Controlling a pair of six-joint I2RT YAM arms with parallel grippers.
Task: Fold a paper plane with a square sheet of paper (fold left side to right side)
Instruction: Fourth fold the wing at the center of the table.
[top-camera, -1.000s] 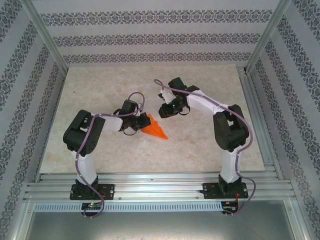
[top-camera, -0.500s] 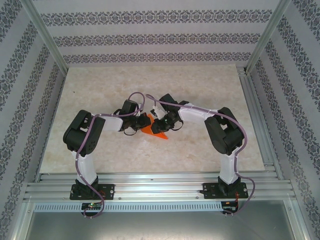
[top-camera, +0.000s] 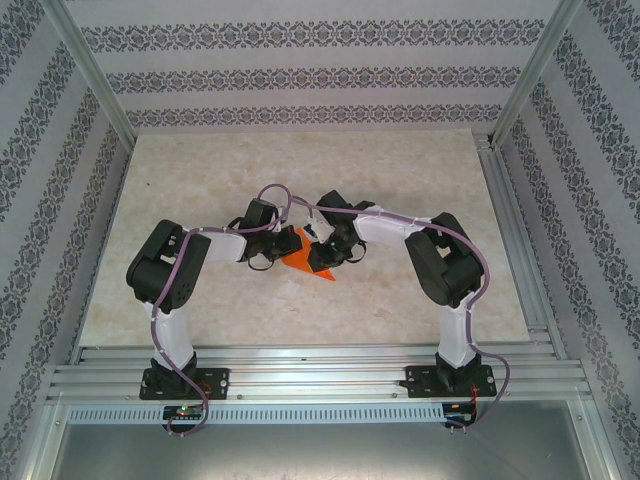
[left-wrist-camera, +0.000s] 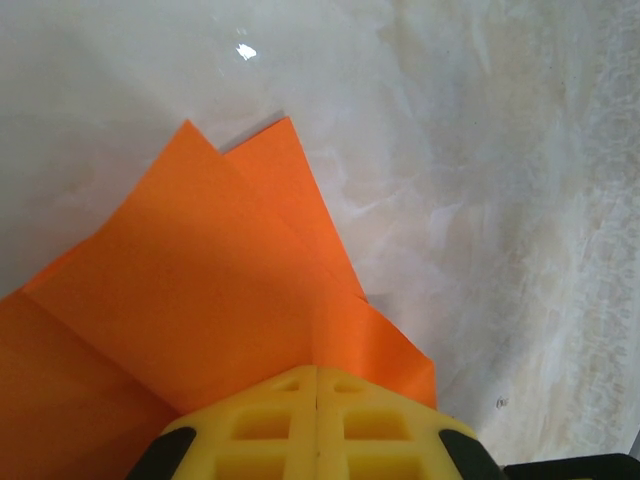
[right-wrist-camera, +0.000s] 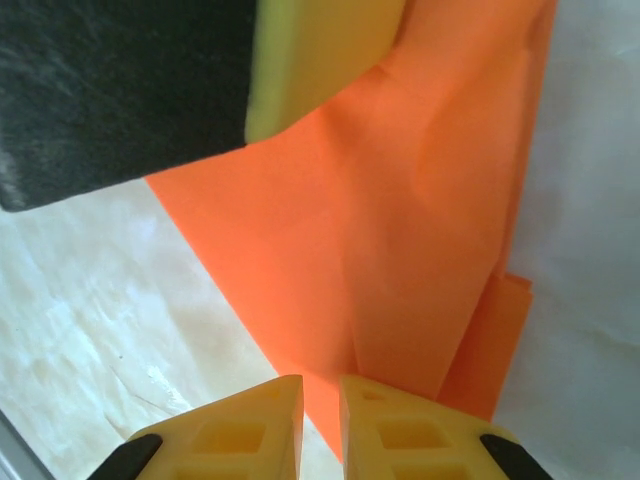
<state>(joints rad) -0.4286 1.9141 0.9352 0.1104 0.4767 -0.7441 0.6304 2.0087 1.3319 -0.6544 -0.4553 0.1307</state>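
Observation:
The square sheet of paper (top-camera: 308, 262) lies part-folded on the table as a bright orange pointed shape with layered flaps (left-wrist-camera: 220, 280). My left gripper (top-camera: 282, 250) is at its left edge, its yellow jaws pressed together (left-wrist-camera: 317, 372) with a crease of the paper running into their seam. My right gripper (top-camera: 322, 250) hovers over the paper's right side. Its jaws stand a narrow gap apart (right-wrist-camera: 320, 385), and the orange paper (right-wrist-camera: 400, 230) shows through the gap. A yellow finger of the left gripper (right-wrist-camera: 320, 50) rests on the paper's far side in the right wrist view.
The pale marbled tabletop (top-camera: 200, 180) spreads around the paper. A small white shiny spot (left-wrist-camera: 245, 51) lies beyond the paper's tips. Metal frame posts (top-camera: 90, 80) and patterned walls enclose the table, and rails (top-camera: 320, 375) run along the near edge.
My right arm has swung left and down from the back of the table until its gripper is over the paper. The left gripper and the paper have stayed put.

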